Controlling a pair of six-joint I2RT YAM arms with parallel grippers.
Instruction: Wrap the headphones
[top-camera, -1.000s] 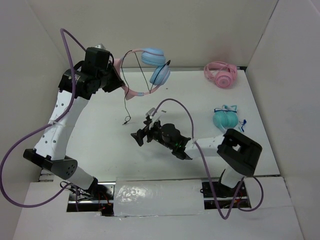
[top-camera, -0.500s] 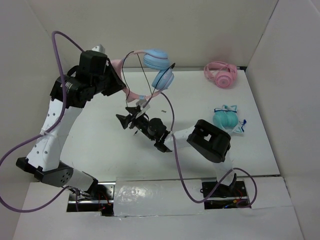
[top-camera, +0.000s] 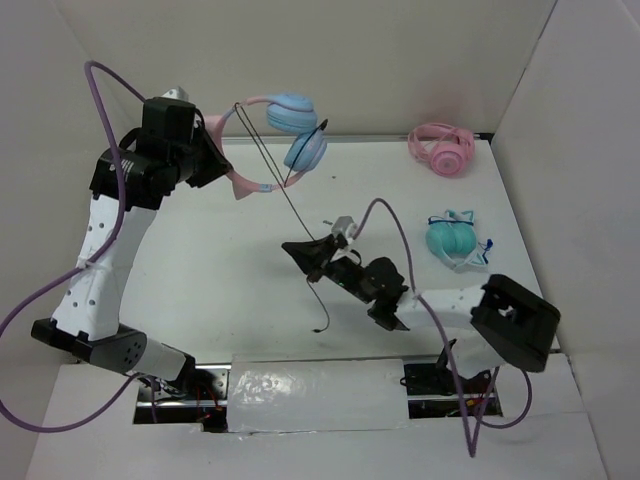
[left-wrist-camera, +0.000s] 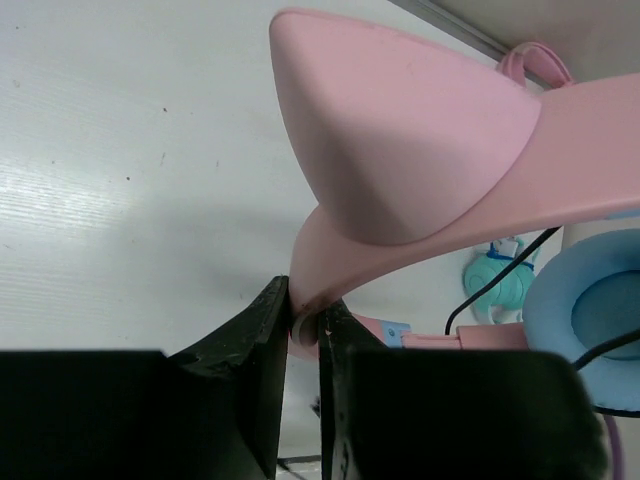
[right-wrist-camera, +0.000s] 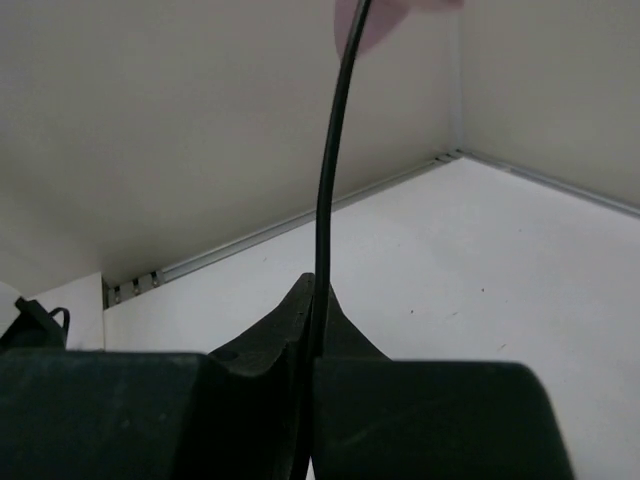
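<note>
Holding the cat-ear headphones (top-camera: 285, 140) aloft at upper left with the left gripper (left-wrist-camera: 305, 322) clamped on the headband (left-wrist-camera: 400, 170), and drawing the black cable (top-camera: 275, 180), pinched in the right gripper (top-camera: 303, 250), back taut toward centre for wrapping.

Left arm stands tall off its base, elbow high, wrist aimed toward the right. Its left gripper (top-camera: 222, 168) is up in the air, fingers (left-wrist-camera: 268, 330) pinched tight on the band of the headphones (top-camera: 292, 113). Right arm is raised, stretched leftward across the middle, and the right gripper (top-camera: 303, 250) looks clamped on the cable (top-camera: 284, 194), though the wrist view's pretty cramped.
</note>
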